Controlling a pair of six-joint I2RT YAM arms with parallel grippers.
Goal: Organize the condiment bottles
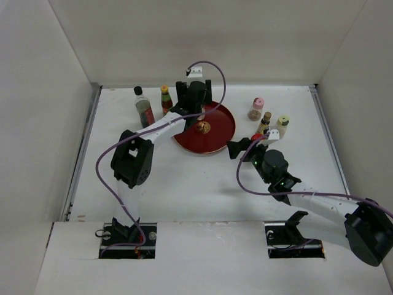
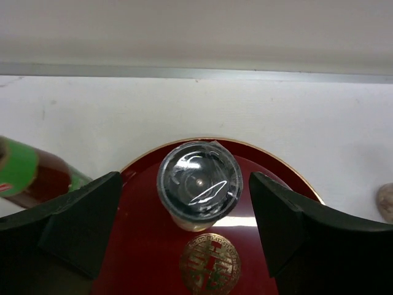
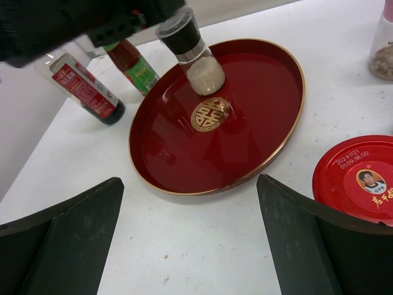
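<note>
A clear shaker with a dark grey cap [image 3: 187,49] and pale contents stands upright on the round red plate [image 3: 264,123], just behind its gold emblem. My left gripper [image 2: 184,190] hangs over it, open, with one finger on each side of the cap [image 2: 199,181] and a gap on both. In the top view the left gripper [image 1: 196,110] hides the shaker. My right gripper [image 3: 190,190] is open and empty, raised over the table in front of the plate's right side [image 1: 242,147]. A red-capped jar [image 3: 362,178] stands beside its right finger.
A black-capped dark bottle [image 1: 143,109] and an orange-capped, green-labelled bottle [image 1: 166,98] stand left of the plate [image 1: 224,132]. Pink-capped [image 1: 257,109], brown-capped [image 1: 264,123] and pale-yellow-capped [image 1: 282,126] bottles stand to its right. White walls enclose the table.
</note>
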